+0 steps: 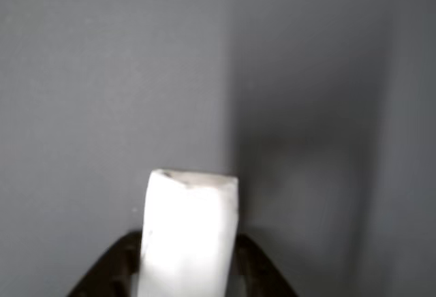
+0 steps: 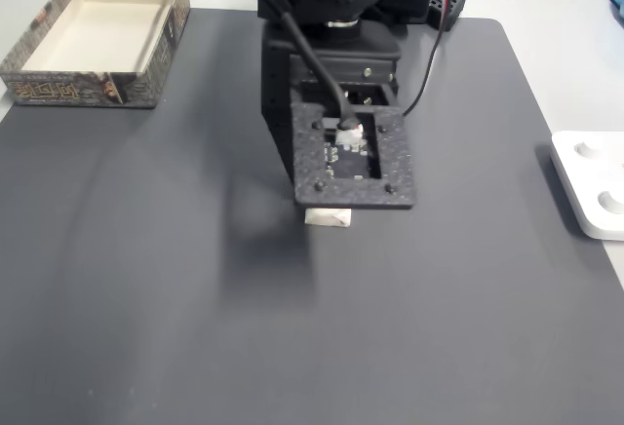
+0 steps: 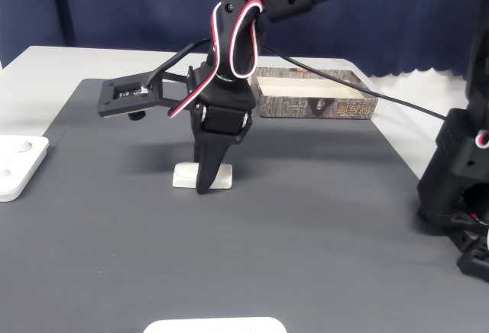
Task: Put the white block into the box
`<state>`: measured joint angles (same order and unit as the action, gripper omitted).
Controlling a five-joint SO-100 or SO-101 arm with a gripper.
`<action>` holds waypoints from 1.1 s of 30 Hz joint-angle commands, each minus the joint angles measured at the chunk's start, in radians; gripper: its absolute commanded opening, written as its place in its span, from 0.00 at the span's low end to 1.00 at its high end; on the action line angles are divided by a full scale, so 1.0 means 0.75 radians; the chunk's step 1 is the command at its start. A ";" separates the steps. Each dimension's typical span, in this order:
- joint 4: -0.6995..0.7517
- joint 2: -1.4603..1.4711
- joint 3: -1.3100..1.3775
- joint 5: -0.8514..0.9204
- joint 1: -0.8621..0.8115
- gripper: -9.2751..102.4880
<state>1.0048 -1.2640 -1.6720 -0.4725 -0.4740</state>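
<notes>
The white block [image 3: 200, 176] lies flat on the dark grey mat [image 3: 306, 226] near the middle of the desk [image 3: 46, 62], and the claw [image 3: 205, 186] comes straight down on it, its dark tips reaching the mat on either side. In the other view the white block [image 1: 187, 236] fills the lower middle, with the dark fingers [image 1: 109, 270] on either side of it, and the claw is closing on the block. In a fixed view from above, just one pale end of the white block [image 2: 328, 216] peeks out from under the black camera bracket [image 2: 354, 157] on the arm, with a soft shadow on the mat to the left of it.

The box [image 2: 93, 37] stands well apart from the block, at the far left corner of that view, partly on the mat's edge, its beige inside open to the top. In the side fixed view the box [image 3: 315, 96] sits behind the arm. A white panel [image 2: 590, 181] with round dimples rests beside the mat on the right of the overhead-angled fixed view
</notes>
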 commanded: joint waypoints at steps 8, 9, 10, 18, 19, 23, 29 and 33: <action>0.106 -0.018 0.020 0.051 -0.022 0.11; 0.110 -0.018 0.020 0.061 -0.022 0.11; 0.112 -0.018 0.020 0.061 -0.022 0.10; 0.119 -0.022 0.035 0.065 -0.020 0.07; 0.121 -0.027 0.039 0.067 -0.020 0.07; 0.139 -0.074 0.059 0.025 -0.031 0.07; 0.221 -0.215 0.057 -0.020 -0.094 0.07; 0.245 -0.295 0.033 -0.033 -0.131 0.07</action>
<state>1.1720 -1.3499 -1.6628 -0.4878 -0.5338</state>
